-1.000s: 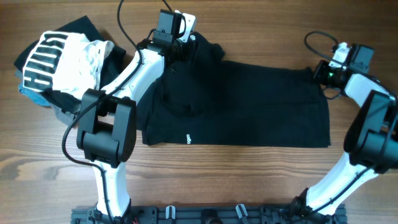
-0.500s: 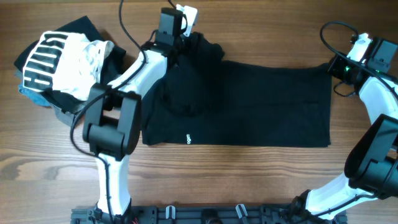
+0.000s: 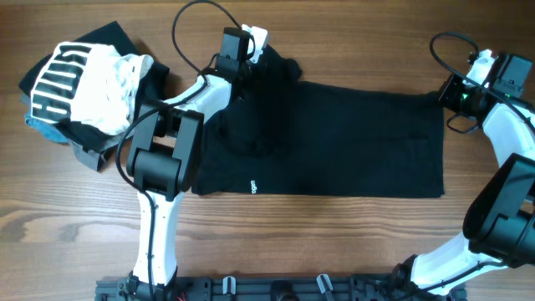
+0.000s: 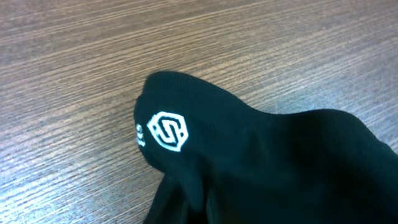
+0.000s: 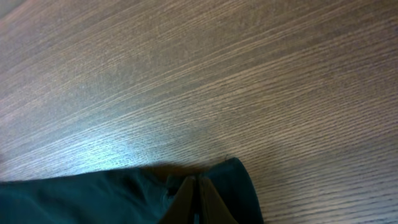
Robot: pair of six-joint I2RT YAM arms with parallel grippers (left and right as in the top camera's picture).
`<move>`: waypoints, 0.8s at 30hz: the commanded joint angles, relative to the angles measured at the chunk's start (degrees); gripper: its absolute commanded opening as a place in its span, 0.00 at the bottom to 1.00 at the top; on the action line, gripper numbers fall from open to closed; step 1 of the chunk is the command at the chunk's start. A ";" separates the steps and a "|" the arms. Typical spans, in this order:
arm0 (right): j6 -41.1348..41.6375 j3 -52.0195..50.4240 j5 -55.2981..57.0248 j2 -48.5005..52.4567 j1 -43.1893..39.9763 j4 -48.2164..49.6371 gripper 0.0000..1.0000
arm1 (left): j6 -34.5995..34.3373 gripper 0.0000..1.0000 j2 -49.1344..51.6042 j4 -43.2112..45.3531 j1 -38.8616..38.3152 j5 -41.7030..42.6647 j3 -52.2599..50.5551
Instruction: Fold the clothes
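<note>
The clothes, one black T-shirt (image 3: 334,138), lie spread flat across the wooden table, with a small white label mark (image 3: 249,186) near the front hem. My left gripper (image 3: 249,57) is at the far left sleeve, shut on its fabric. In the left wrist view the sleeve (image 4: 261,155) bulges up with a white round logo (image 4: 169,130) on it, and the left gripper (image 4: 199,211) is buried in dark cloth. My right gripper (image 3: 451,94) is at the shirt's far right corner. In the right wrist view its fingers (image 5: 186,202) are pinched shut on that corner (image 5: 239,183).
A pile of other garments sits at the far left: a white one with bold black stripes (image 3: 79,79) on top, black, grey and light-blue cloth (image 3: 50,130) beneath. Black cables (image 3: 196,17) loop above both arms. The arm bases stand at the front edge (image 3: 276,288).
The left gripper has closed on the sleeve, and its arm has shifted a little right. The right gripper lifted the far right corner a little and is still moving.
</note>
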 commanded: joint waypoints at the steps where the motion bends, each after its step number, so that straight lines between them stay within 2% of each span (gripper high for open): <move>1: 0.63 0.11 -0.07 -0.39 0.24 -0.61 0.04 | -1.18 0.04 -2.03 -0.46 -0.02 1.18 0.17; 6: 0.68 0.13 -0.07 -1.60 0.22 -3.21 0.04 | -1.07 0.04 -7.58 -5.11 -0.04 0.39 0.17; 14: 3.69 0.13 0.20 -7.69 0.17 -7.72 0.04 | -1.66 0.04 -13.86 -17.59 -0.15 -0.76 0.17; 16: 4.31 0.13 0.50 -8.44 0.17 -10.12 0.04 | -3.74 0.04 -15.56 -21.88 -0.33 -0.55 0.17; 24: 6.73 0.13 6.75 -8.76 -0.52 -20.74 0.04 | -3.65 0.04 -19.30 -42.56 -0.35 -0.57 0.17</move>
